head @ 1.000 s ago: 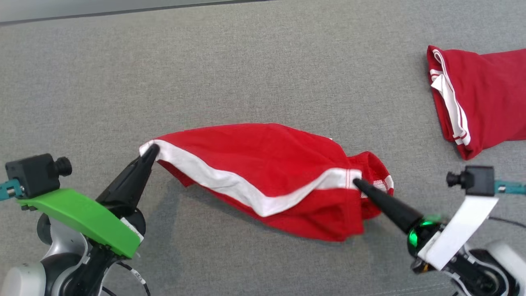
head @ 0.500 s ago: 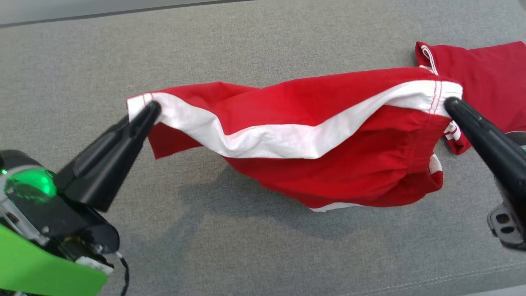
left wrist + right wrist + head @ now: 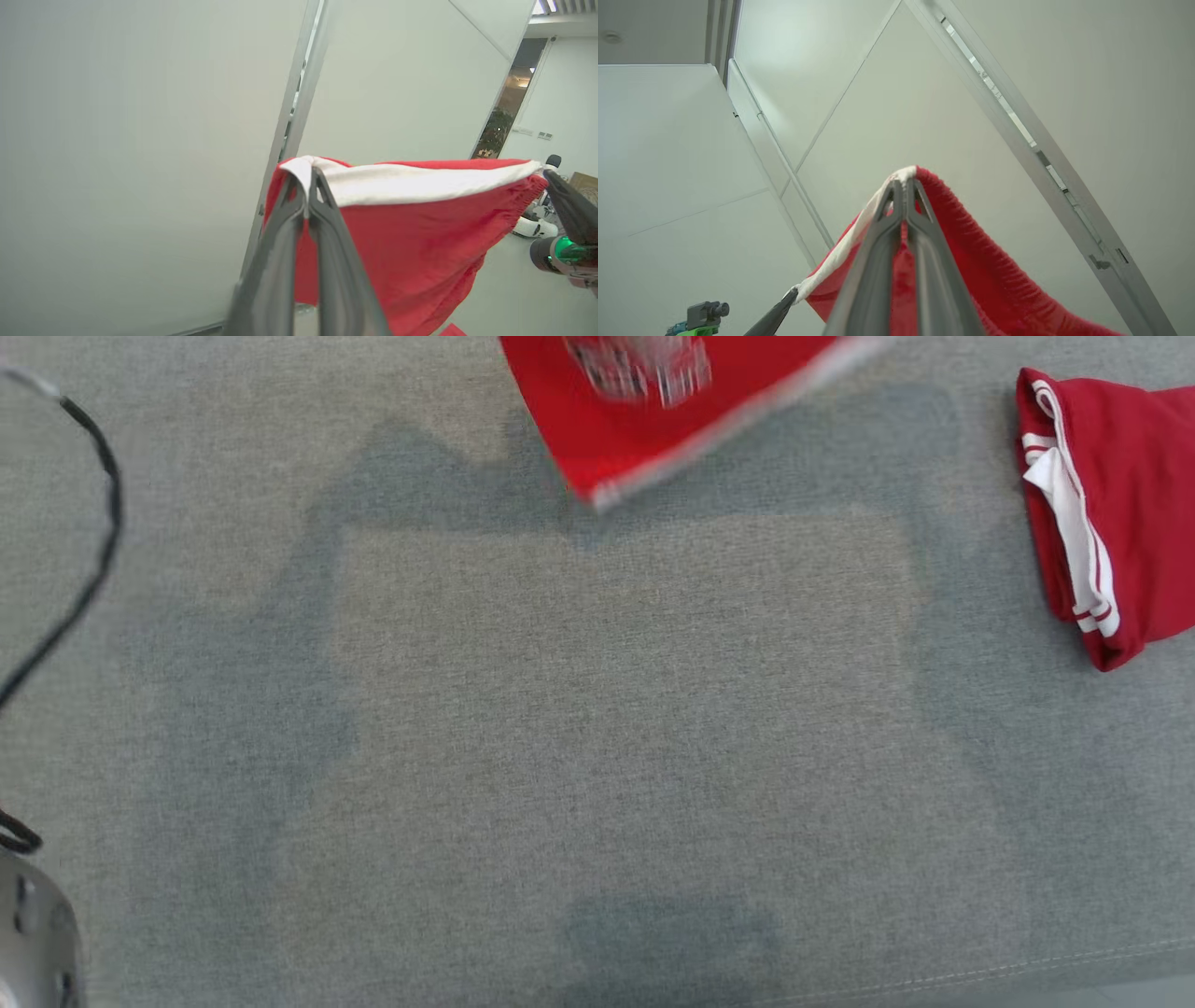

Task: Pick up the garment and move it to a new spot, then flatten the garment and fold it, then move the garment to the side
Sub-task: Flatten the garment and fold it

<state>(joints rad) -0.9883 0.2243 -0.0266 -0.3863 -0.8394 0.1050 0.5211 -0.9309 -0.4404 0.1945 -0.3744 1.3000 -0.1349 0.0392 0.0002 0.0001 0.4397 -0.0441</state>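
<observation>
Your left pincer [image 3: 307, 179] and right pincer [image 3: 906, 184] are each clamped on one end of the white-banded edge of the garment [image 3: 411, 233], stretching it in the air, its blurred lower corner seemingly above the far edge of the tabletop [image 3: 597, 709], which should let the cloth hang open for laying flat.

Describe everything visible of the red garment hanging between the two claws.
The garment is thin red cloth, seemingly shorts, with a broad white band along its top edge and a gathered, ribbed hem at one end. It hangs in the air, stretched between the left claw and the right claw, each shut on an end of the white band, the red body sagging below. In the head view a blurred lower corner, white-edged with white print, shows at the top.
</observation>
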